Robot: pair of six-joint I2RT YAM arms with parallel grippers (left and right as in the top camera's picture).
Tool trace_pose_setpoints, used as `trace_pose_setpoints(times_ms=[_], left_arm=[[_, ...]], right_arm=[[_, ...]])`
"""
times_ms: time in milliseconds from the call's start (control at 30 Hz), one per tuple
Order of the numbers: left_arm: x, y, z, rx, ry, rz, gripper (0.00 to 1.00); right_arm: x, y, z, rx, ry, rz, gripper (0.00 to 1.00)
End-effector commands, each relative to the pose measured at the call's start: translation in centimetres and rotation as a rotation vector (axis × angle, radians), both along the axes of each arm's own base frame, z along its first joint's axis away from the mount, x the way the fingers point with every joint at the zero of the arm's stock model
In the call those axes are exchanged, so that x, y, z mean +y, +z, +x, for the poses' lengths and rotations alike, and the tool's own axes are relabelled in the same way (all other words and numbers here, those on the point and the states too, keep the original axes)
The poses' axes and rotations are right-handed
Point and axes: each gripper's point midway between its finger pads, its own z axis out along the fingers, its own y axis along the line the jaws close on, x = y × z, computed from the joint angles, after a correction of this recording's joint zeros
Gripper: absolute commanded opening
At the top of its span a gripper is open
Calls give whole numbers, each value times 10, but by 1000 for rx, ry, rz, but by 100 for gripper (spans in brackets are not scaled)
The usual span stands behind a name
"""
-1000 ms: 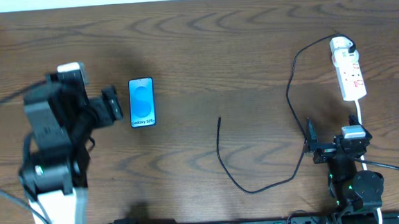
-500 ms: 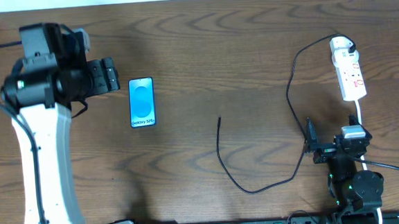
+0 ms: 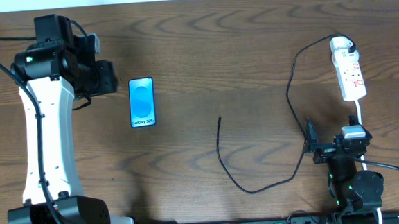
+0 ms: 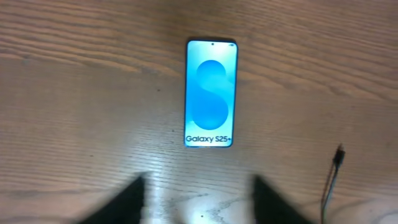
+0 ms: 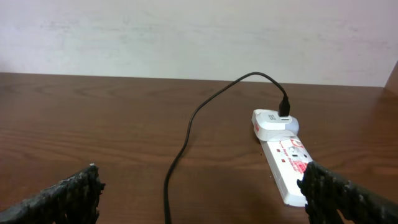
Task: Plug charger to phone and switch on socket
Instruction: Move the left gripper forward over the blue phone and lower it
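Observation:
The phone (image 3: pixel 142 101) lies flat on the wooden table, blue screen up; in the left wrist view the phone (image 4: pixel 211 93) is straight ahead of the fingers. My left gripper (image 3: pixel 116 79) hovers just left of the phone's far end, open and empty (image 4: pixel 199 186). The charger (image 3: pixel 259 187), a thin black cable, runs from a white adapter (image 3: pixel 341 45) in the socket (image 3: pixel 348 71) across the table; its free plug (image 3: pixel 219 119) lies right of the phone. My right gripper (image 3: pixel 333 135) stands open near the front edge, facing the socket (image 5: pixel 286 162) and the charger (image 5: pixel 186 137).
A white cord (image 3: pixel 360 112) leads from the socket toward the right arm's base. A white wall (image 5: pixel 199 37) stands behind the table's far edge. The charger's plug (image 4: pixel 339 155) shows at the lower right of the left wrist view.
My left arm has swung toward the table's back left, carrying its gripper from beside the phone's middle to beside its far end. The right arm has not moved.

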Motion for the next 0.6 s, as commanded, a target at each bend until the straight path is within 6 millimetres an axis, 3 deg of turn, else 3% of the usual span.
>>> trace_pose_setpoints(times_ms=[0, 33, 367, 567], left_arm=[[-6, 9, 4, -32, -24, -30, 51], [-6, 9, 4, -32, -24, -31, 98], [-9, -3, 7, 29, -23, 56, 98], [-19, -36, 18, 125, -22, 70, 98]], right_arm=[[-3, -1, 0, 3, -16, 13, 99], [-3, -1, 0, 3, -16, 13, 99], [-3, -1, 0, 3, -16, 13, 99], [-3, -1, 0, 3, -16, 13, 99]])
